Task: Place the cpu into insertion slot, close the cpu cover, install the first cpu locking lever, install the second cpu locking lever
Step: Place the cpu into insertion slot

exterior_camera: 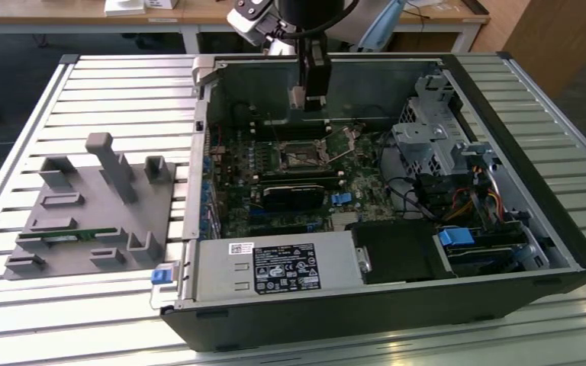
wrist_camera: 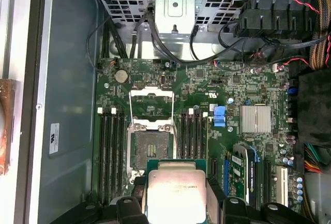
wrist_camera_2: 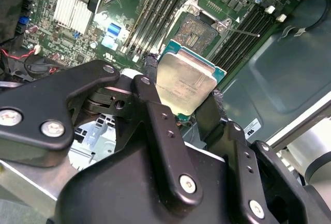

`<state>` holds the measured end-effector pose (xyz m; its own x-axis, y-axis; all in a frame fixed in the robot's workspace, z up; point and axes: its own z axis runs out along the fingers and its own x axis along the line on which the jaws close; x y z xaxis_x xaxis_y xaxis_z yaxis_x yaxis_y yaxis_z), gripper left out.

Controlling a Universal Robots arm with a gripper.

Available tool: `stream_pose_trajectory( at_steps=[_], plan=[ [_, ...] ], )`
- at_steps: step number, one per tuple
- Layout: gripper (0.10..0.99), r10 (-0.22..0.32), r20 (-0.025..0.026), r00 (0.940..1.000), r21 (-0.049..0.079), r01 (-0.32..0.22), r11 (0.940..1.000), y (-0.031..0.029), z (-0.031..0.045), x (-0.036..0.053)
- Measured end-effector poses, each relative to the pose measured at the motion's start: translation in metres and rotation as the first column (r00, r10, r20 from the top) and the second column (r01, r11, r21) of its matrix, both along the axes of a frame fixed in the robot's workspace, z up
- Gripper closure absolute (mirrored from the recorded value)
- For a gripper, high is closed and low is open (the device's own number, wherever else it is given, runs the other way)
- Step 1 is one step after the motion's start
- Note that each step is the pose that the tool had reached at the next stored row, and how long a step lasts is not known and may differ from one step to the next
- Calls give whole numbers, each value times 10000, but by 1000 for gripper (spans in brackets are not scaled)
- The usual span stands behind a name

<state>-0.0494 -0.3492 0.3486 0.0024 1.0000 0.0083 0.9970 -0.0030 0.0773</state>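
The cpu (wrist_camera: 176, 189) is clamped by its edges in the pincer (wrist_camera_2: 183, 85), prob. to spare its contacts. The insertion slot (exterior_camera: 301, 156), bared w/ cpu cover (wrist_camera: 151, 92) flipped up, is seen at the pincer's 6 o'clock in the exterior view.

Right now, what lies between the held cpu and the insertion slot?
Nothing. In the first wrist view the held cpu shows right next to the open insertion slot, and no object sits between them.
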Motion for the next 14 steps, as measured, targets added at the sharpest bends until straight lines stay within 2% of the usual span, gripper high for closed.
stream_pose_trajectory(
  at_steps=[14],
  plan=[
    [545,2,0,10000,1,-2,10000,0,-55,-2]
  ],
)
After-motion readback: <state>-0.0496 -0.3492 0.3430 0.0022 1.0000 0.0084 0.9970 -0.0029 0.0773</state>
